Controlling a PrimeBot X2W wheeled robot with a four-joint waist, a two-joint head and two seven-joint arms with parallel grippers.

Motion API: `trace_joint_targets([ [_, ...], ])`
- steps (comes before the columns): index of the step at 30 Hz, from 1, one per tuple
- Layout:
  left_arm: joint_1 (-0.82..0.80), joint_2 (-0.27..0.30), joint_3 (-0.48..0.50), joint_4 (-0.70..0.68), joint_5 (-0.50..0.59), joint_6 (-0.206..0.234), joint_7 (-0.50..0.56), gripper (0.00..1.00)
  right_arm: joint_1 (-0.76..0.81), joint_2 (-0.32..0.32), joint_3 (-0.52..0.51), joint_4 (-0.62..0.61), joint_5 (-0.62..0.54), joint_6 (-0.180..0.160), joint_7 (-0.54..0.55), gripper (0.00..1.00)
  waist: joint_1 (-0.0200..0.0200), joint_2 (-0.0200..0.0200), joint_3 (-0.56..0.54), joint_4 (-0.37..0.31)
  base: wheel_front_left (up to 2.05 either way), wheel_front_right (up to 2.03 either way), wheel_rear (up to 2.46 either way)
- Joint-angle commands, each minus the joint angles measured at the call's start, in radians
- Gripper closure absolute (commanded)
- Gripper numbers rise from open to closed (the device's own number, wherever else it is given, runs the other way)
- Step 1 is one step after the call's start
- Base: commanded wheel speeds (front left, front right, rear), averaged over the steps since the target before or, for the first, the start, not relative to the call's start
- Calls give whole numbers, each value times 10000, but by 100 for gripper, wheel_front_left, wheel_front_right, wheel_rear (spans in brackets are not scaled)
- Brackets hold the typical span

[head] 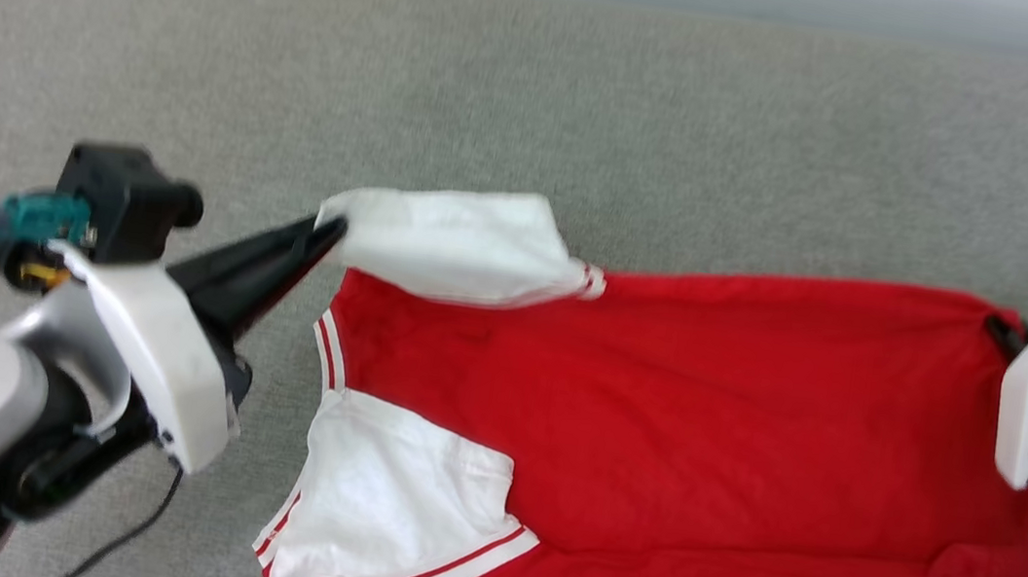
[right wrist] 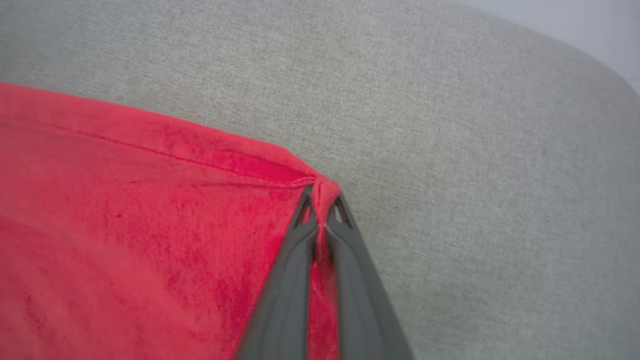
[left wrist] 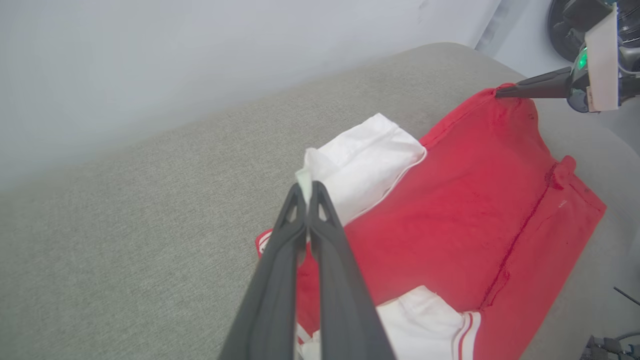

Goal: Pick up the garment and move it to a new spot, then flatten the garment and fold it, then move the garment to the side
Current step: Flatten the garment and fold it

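Across the middle and lower right of the head view, the garment [head: 704, 420] lay spread on the grey fabric surface [head: 538, 95], red body mostly flat, one white sleeve [head: 390, 499] down at bottom centre. My left gripper [head: 332, 229] came in from the lower left, pinched onto the tip of the other white sleeve [head: 461, 243], holding it over the red's upper left edge. My right gripper [head: 999, 329] sat at the right edge, mostly hidden behind its white housing, tips at the red corner.

Left wrist view: my fingers [left wrist: 280, 260] were pressed together at frame centre with white cloth squeezed between the tips. Upper right, the other claw's tips were on the far red corner.

Right wrist view: that claw was clamped on a bunched red hem corner [right wrist: 325, 187] at frame centre, red cloth to the left, grey to the right.
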Motion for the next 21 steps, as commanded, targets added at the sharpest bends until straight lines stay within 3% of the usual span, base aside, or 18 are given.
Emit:
trace_joint_targets([
  [1, 385, 98, -4, -118, -108, 106, -134, 100, 459, 187, -234, -193, 56, -8, -257, 100, 0, 0, -487, -123, 0, 0, 0],
  [9, 2553, 659, -473, -790, -648, 875, -811, 100, 3166, 903, -1152, -1323, -58, -8, -1190, 100, 0, 0, -1263, -163, 0, 0, 0],
  [21, 3985, 10, -1756, 345, -761, 825, -548, 100, 5351, 1324, -1669, -2035, -73, -8, -1440, 100, 0, 0, -1539, -177, 0, 0, 0],
])
